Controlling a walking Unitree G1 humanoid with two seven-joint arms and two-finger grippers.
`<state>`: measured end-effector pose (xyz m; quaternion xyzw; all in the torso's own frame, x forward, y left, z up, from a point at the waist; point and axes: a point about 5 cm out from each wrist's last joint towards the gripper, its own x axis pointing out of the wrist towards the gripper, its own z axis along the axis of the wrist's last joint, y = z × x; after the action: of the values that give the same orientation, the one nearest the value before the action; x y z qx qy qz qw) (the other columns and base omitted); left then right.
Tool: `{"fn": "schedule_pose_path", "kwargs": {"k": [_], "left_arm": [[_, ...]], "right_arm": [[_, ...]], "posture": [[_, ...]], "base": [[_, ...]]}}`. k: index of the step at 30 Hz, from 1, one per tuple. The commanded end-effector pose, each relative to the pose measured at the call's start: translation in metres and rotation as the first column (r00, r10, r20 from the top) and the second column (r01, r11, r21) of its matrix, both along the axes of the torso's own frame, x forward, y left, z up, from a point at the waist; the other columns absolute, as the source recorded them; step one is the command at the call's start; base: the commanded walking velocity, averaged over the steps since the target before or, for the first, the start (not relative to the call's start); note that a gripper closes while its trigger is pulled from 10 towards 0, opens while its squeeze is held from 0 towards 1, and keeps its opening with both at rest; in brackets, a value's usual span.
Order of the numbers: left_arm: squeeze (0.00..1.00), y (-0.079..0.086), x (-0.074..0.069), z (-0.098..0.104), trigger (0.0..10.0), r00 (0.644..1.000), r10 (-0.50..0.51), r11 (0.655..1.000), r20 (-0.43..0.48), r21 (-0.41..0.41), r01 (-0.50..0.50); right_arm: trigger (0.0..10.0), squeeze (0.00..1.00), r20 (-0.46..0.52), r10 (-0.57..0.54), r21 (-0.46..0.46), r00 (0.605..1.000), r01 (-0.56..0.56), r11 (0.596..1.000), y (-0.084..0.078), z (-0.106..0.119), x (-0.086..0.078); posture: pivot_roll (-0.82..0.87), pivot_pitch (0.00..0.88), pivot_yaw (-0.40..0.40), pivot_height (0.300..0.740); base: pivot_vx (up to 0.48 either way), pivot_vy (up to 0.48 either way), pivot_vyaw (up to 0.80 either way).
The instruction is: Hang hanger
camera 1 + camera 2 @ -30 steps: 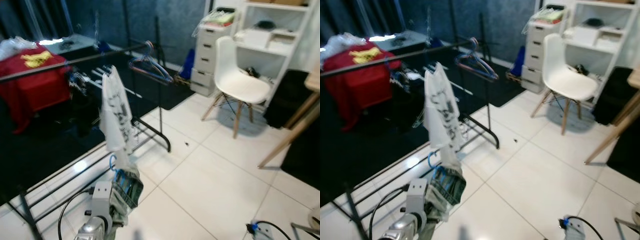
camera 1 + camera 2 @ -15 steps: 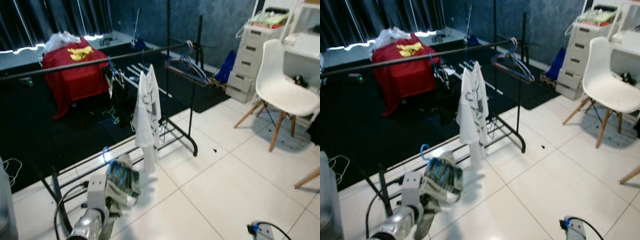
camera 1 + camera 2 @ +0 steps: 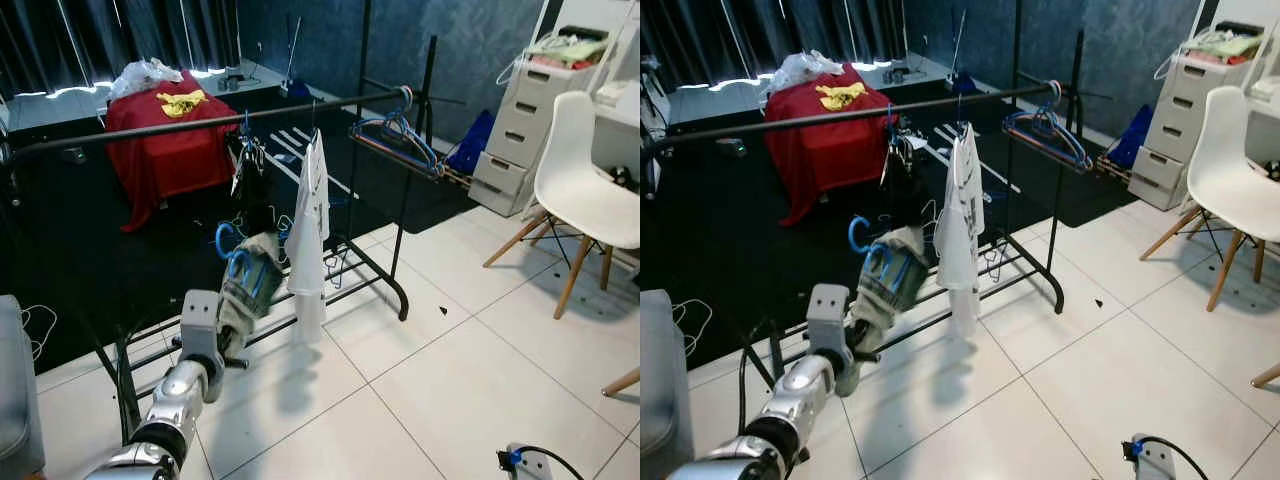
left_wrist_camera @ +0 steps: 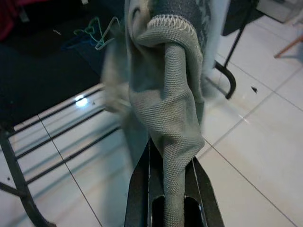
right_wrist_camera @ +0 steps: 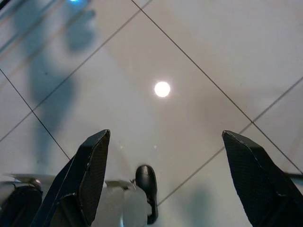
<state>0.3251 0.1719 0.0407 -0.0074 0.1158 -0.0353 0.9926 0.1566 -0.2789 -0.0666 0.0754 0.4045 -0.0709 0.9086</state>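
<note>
Rack (image 3: 200, 124) is spanning the upper half of frame, white shirt (image 3: 309, 225) hanging from it at centre. Left gripper (image 4: 166, 201), lower left, is clamping grey-green garment (image 3: 247, 292) on blue hanger (image 3: 226, 243), just left of the shirt, below the rail. Right gripper (image 5: 165, 175) is hanging spread wide over floor tile (image 5: 199, 56).
</note>
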Motion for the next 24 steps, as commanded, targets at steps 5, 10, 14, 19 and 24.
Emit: {"fn": "schedule_pose_path", "kwargs": {"k": [5,10,14,19,24], "left_arm": [[0.00,-0.001,0.011,0.018,10.0,0.995,0.031,0.999,0.090,0.003,-0.032],[0.00,0.008,0.014,0.025,10.0,0.991,0.060,0.998,0.119,0.024,-0.063],[0.00,0.010,0.014,0.030,10.0,0.988,-0.047,0.999,0.149,0.022,0.044],[0.00,0.009,0.009,0.030,10.0,0.961,-0.220,0.976,0.167,0.027,0.218],[0.00,0.007,0.006,0.037,10.0,0.918,-0.329,0.935,0.223,-0.063,0.350]], "right_arm": [[10.0,0.00,0.020,-0.009,0.011,1.000,0.009,1.000,0.000,0.001,0.001],[10.0,0.00,0.017,0.010,0.016,1.000,-0.011,1.000,0.001,0.001,0.002],[10.0,0.00,0.014,0.017,0.023,1.000,-0.017,1.000,0.002,0.001,0.002],[10.0,0.00,0.013,0.010,0.026,1.000,-0.010,1.000,0.002,0.000,0.001],[10.0,0.00,0.011,0.011,0.027,1.000,-0.011,1.000,0.002,0.000,0.001]], "posture": [[0.15,0.000,0.001,0.740],[0.15,0.000,0.001,0.740],[0.15,0.000,0.001,0.740],[0.15,0.000,-0.001,0.740],[0.15,0.000,-0.001,0.740]], "base": [[0.361,0.000,0.00],[0.362,0.000,0.00],[0.358,0.000,0.00],[0.346,0.000,0.00],[0.311,0.000,0.00]]}}
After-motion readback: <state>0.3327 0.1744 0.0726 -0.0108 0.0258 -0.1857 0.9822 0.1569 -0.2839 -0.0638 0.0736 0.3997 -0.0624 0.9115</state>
